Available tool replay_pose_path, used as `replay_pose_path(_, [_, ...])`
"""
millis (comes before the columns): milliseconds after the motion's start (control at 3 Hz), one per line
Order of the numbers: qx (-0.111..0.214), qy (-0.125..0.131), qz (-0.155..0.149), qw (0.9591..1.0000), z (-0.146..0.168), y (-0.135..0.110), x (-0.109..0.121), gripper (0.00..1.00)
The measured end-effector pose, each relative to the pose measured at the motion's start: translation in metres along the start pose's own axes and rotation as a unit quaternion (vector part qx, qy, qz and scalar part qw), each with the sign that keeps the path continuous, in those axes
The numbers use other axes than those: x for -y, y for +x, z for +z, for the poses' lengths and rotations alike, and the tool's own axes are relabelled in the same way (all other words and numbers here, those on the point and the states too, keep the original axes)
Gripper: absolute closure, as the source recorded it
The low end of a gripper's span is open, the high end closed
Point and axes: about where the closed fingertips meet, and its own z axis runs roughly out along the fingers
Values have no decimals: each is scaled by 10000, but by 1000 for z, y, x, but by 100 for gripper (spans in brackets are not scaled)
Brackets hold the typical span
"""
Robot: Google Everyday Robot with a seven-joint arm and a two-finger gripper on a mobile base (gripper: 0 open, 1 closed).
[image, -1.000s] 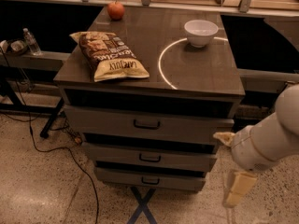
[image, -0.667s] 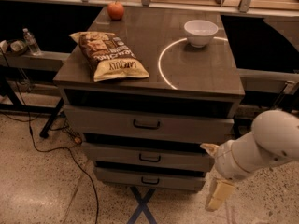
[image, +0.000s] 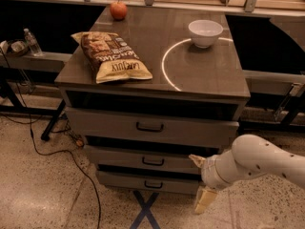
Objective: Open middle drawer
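We see a grey-brown desk (image: 205,80) with three grey drawers stacked under its top. On the top lie a chip bag (image: 114,56) at the left, an apple (image: 118,10) at the far edge and a white bowl (image: 205,32) at the far right. The bowl sits on a white ring (image: 164,66) marked on the surface. The floor (image: 43,194) is speckled stone with a black cable (image: 52,156) trailing over it and a blue tape cross (image: 145,211) in front of the drawers. A water bottle (image: 32,42) stands on a ledge at the left.

The middle drawer (image: 119,156) sits between the upper drawer (image: 200,128) and the lowest drawer (image: 119,179), its black handle (image: 153,161) at the centre of its front. The hand (image: 196,184) hangs at the right end of the drawer fronts, low down, and right of the handle and apart from it. Its two fingers (image: 205,202) stand wide apart, one above the other, with nothing between them.

Since the earlier frames, the hand and its white arm (image: 257,161) have moved left and in towards the drawers. The middle drawer and the things on the desk have not shifted.
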Motion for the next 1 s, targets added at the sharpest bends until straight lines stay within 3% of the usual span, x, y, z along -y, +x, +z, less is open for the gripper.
replay_pose_path(333, [10,-6,-9,10000,4,0,0,0])
replay_pose_path(1000, [69,46,128,9999,45,8,5,0])
